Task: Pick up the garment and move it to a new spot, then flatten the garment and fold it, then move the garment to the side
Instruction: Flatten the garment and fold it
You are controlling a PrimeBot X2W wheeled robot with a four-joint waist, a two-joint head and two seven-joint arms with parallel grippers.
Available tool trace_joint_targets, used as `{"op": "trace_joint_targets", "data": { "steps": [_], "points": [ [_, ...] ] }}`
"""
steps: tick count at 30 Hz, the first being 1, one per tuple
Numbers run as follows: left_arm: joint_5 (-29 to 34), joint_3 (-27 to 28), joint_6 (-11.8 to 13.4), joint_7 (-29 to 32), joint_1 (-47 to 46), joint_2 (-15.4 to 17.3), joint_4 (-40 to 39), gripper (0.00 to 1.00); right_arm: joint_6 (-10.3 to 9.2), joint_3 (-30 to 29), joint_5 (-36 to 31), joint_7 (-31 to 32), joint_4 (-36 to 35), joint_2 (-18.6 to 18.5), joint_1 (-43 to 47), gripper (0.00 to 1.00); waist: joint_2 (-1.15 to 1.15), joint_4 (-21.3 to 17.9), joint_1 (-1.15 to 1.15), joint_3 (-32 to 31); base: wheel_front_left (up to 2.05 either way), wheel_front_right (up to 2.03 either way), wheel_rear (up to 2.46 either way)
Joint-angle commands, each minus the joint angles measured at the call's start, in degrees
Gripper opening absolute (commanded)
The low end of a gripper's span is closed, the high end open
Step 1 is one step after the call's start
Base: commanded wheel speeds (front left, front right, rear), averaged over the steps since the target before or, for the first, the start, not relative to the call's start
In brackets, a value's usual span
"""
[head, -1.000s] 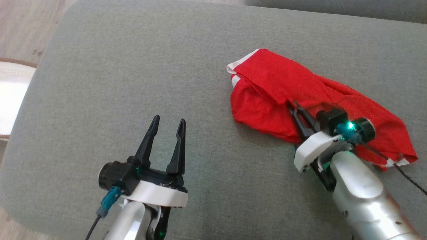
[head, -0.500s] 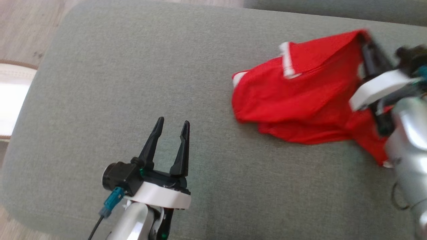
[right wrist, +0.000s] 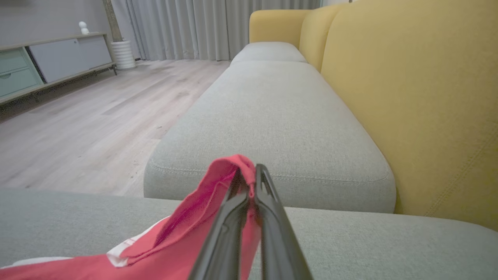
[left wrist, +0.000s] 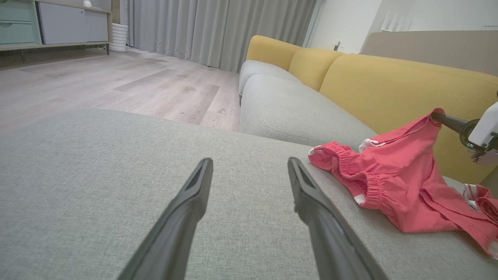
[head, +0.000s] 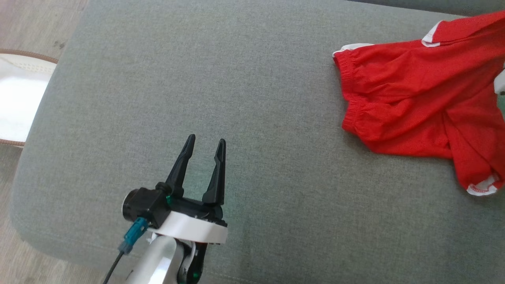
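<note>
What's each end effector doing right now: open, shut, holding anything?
Left end effector: open, holding nothing.
Right end effector: closed on the red garment.

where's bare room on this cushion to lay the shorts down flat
Bare grey cushion runs between the left gripper and the red shorts, up to the far edge. Another bare strip lies along the near edge below the shorts. Crowded on the right, where the right gripper holds the shorts up.

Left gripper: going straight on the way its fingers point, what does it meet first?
Probably the bare grey cushion ahead of the left gripper; the red garment lies off to the side. Depth is unclear.
</note>
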Motion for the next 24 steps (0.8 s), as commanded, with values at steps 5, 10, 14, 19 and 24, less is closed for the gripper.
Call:
{"op": "trace_joint_targets", "data": {
  "steps": [5, 10, 14, 19, 24],
  "points": [
    [-0.64, 0.78, 0.36, -0.29, -2.57, 0.08, -1.94, 1.0, -0.05, -4.49, -4.27, -1.04, 2.72, -0.46, -3.64, 1.0, 0.0, -0.2, -0.01, 0.46, 0.0, 0.0, 0.0],
    [-0.55, 1.17, 0.52, -0.29, -2.73, 0.08, -1.8, 1.0, -0.05, -5.31, -6.92, -1.3, 2.78, 2.4, -3.62, 1.0, 0.0, -1.58, -0.01, -0.05, 0.0, 0.0, 0.0],
    [-0.3, 2.15, 0.49, -0.29, -2.39, 0.08, -1.74, 1.0, -0.05, -4.11, -6.5, -1.34, -1.9, 4.62, -1.73, 1.0, 0.0, -3.48, -0.01, -1.34, 0.0, 0.0, 0.0],
    [0.16, 3.71, 0.16, -0.29, -1.79, 0.08, -2.18, 1.0, -0.05, 0.44, -3.62, -1.36, -10.73, 7.11, 4.12, 1.0, 0.0, -6.35, -0.01, -3.76, 0.0, 0.0, 0.0],
    [0.68, 5.17, -0.13, -0.29, -0.73, 0.08, -2.79, 1.0, -0.05, 5.71, 1.04, -1.36, -21.39, 9.33, 12.63, 1.0, 0.0, -9.19, -0.01, -6.14, 0.0, 0.0, 0.0]
  ]
}}
